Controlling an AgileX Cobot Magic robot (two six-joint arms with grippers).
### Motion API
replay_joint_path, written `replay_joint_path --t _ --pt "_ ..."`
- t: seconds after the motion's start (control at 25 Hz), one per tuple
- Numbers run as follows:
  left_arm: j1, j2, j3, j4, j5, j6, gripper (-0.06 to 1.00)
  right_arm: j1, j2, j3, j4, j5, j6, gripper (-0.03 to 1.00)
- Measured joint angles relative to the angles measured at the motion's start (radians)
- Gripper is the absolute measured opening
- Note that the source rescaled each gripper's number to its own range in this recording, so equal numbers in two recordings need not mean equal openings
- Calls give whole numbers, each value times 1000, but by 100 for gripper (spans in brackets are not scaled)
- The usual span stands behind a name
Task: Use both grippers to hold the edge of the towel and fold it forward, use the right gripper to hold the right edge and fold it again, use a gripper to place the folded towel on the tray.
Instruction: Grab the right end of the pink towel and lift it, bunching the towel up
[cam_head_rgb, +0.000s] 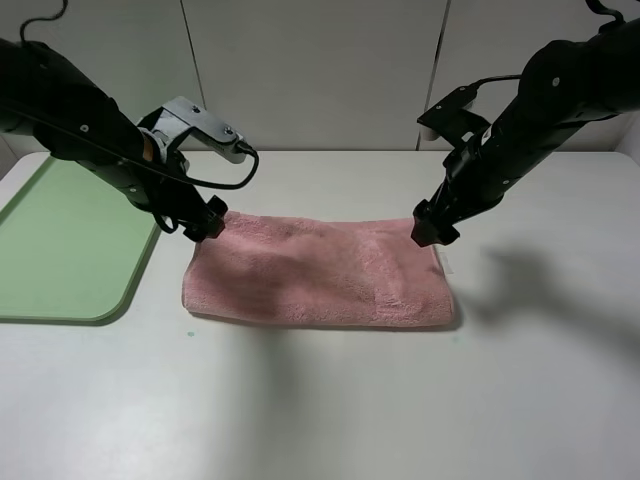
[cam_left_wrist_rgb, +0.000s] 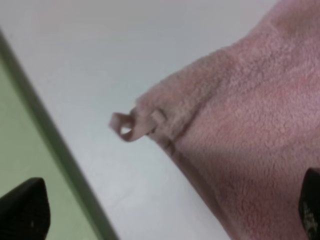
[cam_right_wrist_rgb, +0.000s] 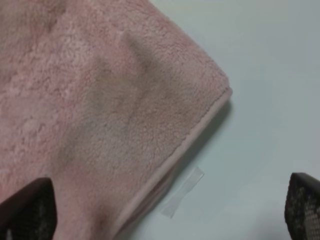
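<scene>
The pink towel (cam_head_rgb: 320, 270) lies folded into a wide band on the white table. My left gripper (cam_head_rgb: 205, 222) hovers at its far left corner and my right gripper (cam_head_rgb: 432, 228) at its far right corner. Both are open and grip nothing. In the left wrist view the gripper (cam_left_wrist_rgb: 167, 210) spreads its fingertips (cam_left_wrist_rgb: 25, 210) wide over the corner, where the small pink loop (cam_left_wrist_rgb: 127, 126) sticks out. The right wrist view shows the gripper (cam_right_wrist_rgb: 165, 207) open above the towel's hem (cam_right_wrist_rgb: 195, 137) and a white label (cam_right_wrist_rgb: 182, 192). The light-green tray (cam_head_rgb: 60, 250) lies left of the towel.
The tray's rim (cam_left_wrist_rgb: 55, 145) runs close beside the left gripper. A white panelled wall stands behind the table. Bare white table (cam_head_rgb: 330, 400) spreads in front of the towel and to its right.
</scene>
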Motion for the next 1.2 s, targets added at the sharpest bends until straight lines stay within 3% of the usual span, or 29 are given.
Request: replay_joint_path --t 0.36,0.8,1.2 --pt "0 -132 1 -13 97 -43 100 0 0 0 0 23 88 100" --pt "0 -300 1 -166 260 -45 100 0 0 0 -1 29 90 100" --pt "-28 -556 2 -178 422 -112 100 0 0 0 -3 34 90 100"
